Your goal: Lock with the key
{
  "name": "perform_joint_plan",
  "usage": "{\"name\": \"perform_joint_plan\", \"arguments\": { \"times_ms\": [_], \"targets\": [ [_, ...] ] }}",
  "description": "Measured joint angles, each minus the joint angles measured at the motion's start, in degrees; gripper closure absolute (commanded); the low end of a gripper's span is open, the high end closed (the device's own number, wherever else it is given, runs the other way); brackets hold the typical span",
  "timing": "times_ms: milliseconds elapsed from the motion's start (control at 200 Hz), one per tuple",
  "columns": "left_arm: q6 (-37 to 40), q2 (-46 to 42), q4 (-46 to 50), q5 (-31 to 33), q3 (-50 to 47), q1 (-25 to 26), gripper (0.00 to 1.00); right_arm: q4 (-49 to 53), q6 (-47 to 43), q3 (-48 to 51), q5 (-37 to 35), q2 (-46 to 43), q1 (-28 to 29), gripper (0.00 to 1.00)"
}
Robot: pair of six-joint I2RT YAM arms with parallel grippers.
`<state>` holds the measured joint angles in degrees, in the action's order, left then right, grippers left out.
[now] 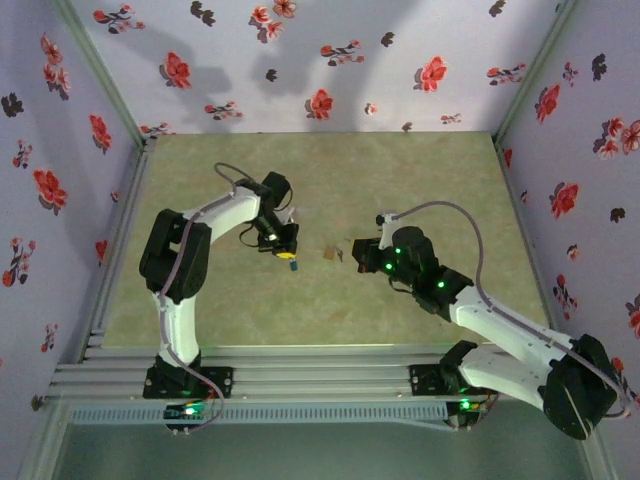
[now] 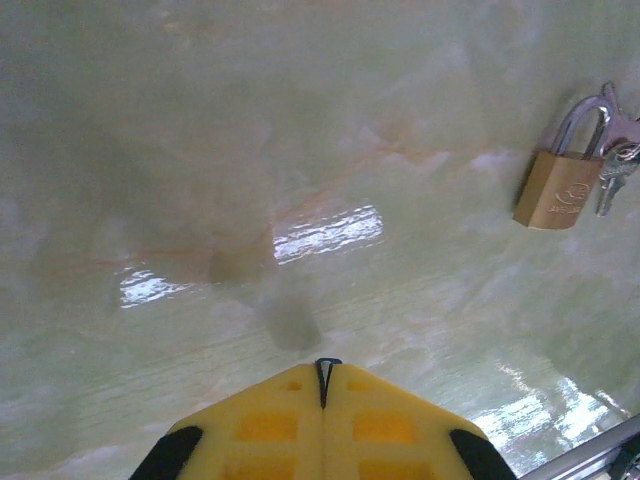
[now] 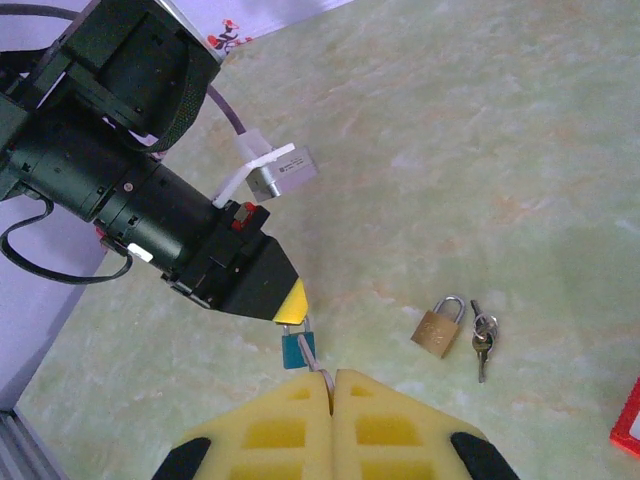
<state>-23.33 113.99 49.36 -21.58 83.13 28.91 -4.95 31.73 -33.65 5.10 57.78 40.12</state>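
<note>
Padlock (image 3: 440,328) on bench (image 3: 500,150), lower right; keys (image 3: 482,338) just beside. Left pincer (image 2: 324,376) together. Right pincer (image 3: 332,380) together, bottom centre.

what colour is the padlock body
Brass gold padlock body with a silver shackle; it shows best in the left wrist view.

I saw the small brass padlock (image 3: 438,330) lying flat on the green table (image 3: 520,150), silver shackle up-frame, with its ring of keys (image 3: 482,338) just beside it.
</note>
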Motion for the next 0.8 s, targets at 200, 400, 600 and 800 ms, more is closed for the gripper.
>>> {"name": "perform_joint_plan", "arguments": {
  "times_ms": [200,400,600,800],
  "targets": [
    [0.44,0.96,0.48,0.02,0.20,-0.42,0.91,-0.79,0.04,0.02,0.68,0.24,0.00,1.00],
    [1.31,1.36,0.87,0.04,0.48,-0.57,0.81,-1.16,0.28,0.02,1.16,0.81,0.00,1.00],
    [1.46,1.55,0.98,0.22,1.11,-0.92,0.73,-1.16,0.37,0.02,1.51,1.11,0.00,1.00],
    [1.49,1.68,1.07,0.66,1.22,-1.16,0.71,-1.16,0.37,0.02,2.16,1.49,0.00,1.00]
  ]
}}
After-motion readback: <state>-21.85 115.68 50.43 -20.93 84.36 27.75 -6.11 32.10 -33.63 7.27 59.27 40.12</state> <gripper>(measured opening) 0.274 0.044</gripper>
